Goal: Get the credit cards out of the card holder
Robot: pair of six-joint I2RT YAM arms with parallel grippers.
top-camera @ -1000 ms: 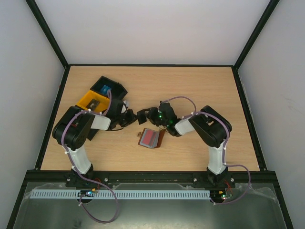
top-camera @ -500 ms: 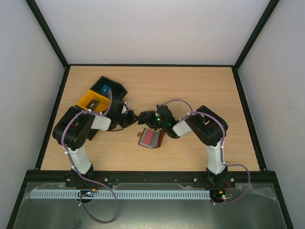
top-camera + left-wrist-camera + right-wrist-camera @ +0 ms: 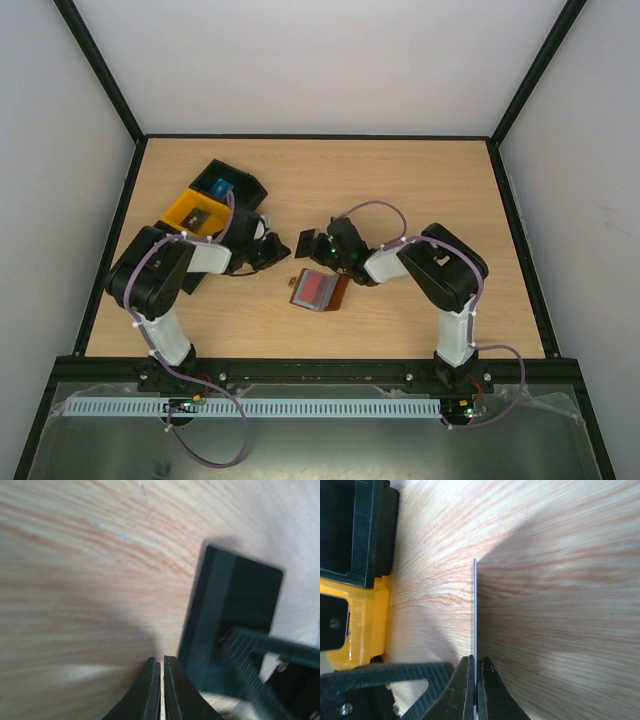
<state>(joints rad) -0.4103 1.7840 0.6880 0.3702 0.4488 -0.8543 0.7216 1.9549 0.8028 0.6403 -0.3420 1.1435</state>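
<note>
The brown card holder (image 3: 339,293) lies open on the table with a red credit card (image 3: 314,288) in its pocket. Just behind it, my right gripper (image 3: 318,246) is shut on a dark grey credit card (image 3: 306,243). The right wrist view shows that card (image 3: 475,605) edge-on, pinched between the fingers of the right gripper (image 3: 475,661). My left gripper (image 3: 278,250) sits left of the card. Its jaws are shut and empty in the left wrist view, where the left gripper (image 3: 162,660) stands beside the dark card (image 3: 235,605).
A yellow bin (image 3: 192,211) and a black bin (image 3: 232,186) stand at the back left, close behind the left arm. Both show at the left of the right wrist view: the yellow bin (image 3: 362,630) and the black bin (image 3: 365,525).
My right gripper has lowered slightly and closed on the dark grey card. The left gripper has barely moved.
</note>
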